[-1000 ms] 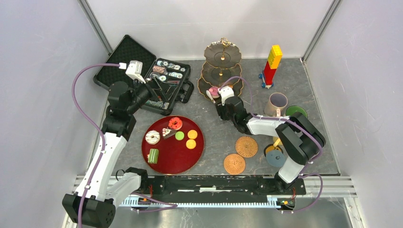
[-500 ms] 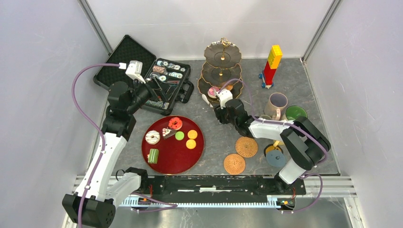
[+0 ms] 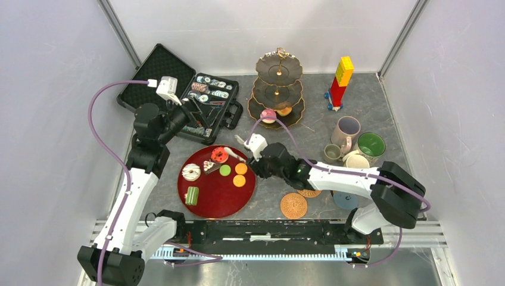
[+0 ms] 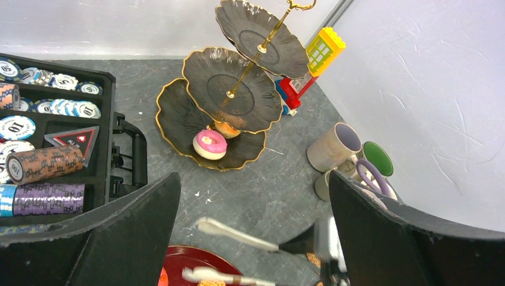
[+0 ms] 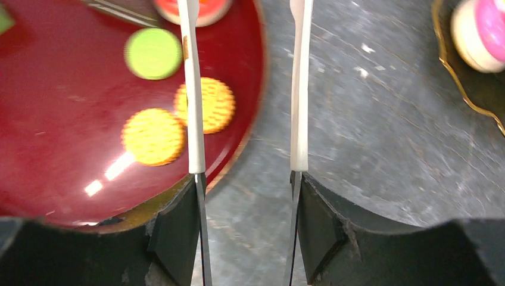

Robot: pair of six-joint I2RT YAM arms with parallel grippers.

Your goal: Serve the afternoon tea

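Note:
The three-tier stand (image 3: 278, 83) stands at the back; a pink donut (image 3: 268, 115) and an orange treat (image 3: 284, 111) lie on its bottom tier. My right gripper (image 3: 261, 158) is part open, holding white-tipped tongs (image 3: 235, 149), whose tips hang spread over the right rim of the red tray (image 3: 217, 196). In the right wrist view the gripper (image 5: 247, 185) holds the tongs (image 5: 192, 119) beside two orange macarons (image 5: 153, 136) and a green one (image 5: 153, 53). My left gripper (image 3: 193, 113) is open and empty above the case; its own view (image 4: 255, 179) shows the stand (image 4: 232, 89).
The tray also holds a white donut (image 3: 190, 172), a red donut (image 3: 219, 154) and a green cake (image 3: 192, 195). Mugs (image 3: 346, 130) cluster at right, coasters (image 3: 293, 205) lie near front. An open poker-chip case (image 3: 178, 92) is back left, a block tower (image 3: 340, 80) back right.
My right arm drew back from the stand and swung left to the tray's rim with the tongs. The pink donut stays on the bottom tier. The left arm has not moved.

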